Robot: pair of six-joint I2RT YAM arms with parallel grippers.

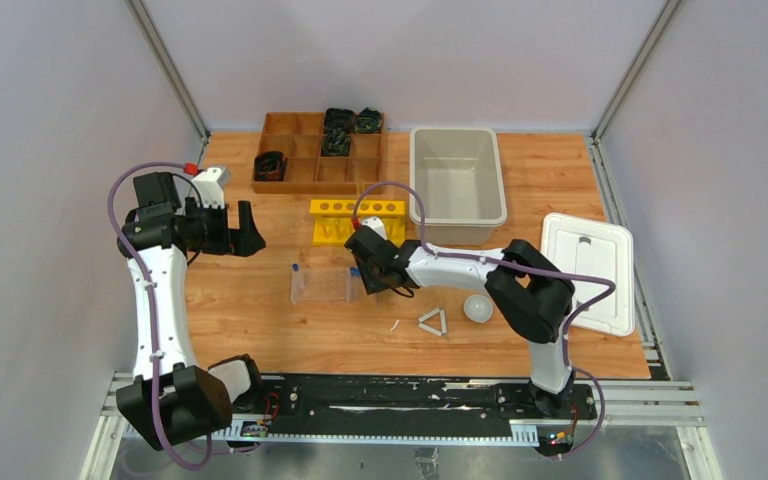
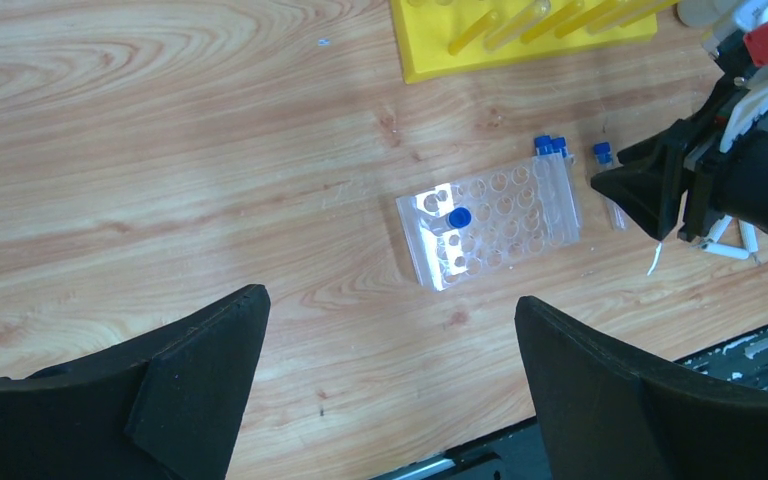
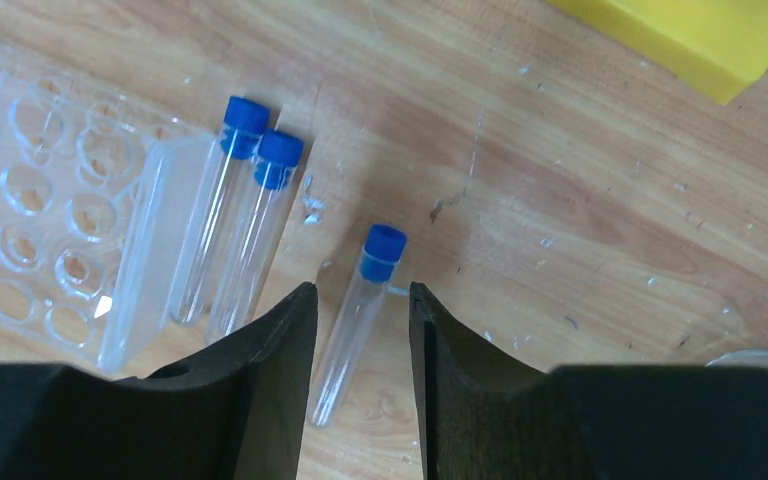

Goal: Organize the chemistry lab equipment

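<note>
A clear rack with holes (image 1: 322, 285) lies mid-table and holds one upright blue-capped tube (image 2: 458, 217). Two more blue-capped tubes (image 3: 245, 215) lie side by side against the rack's edge (image 3: 135, 260). A fourth blue-capped tube (image 3: 360, 310) lies on the wood between the fingers of my right gripper (image 3: 362, 300). That gripper is open, astride the tube without touching it. My left gripper (image 2: 390, 300) is open and empty, held high to the left of the rack. The white triangle (image 1: 433, 322) and the white round dish (image 1: 478, 307) lie near the front.
A yellow rack (image 1: 358, 220) with thin glass tubes stands behind the clear rack. A grey bin (image 1: 457, 185) is at the back right and a white lid (image 1: 587, 270) at the right. The wooden divided tray (image 1: 315, 150) is at the back.
</note>
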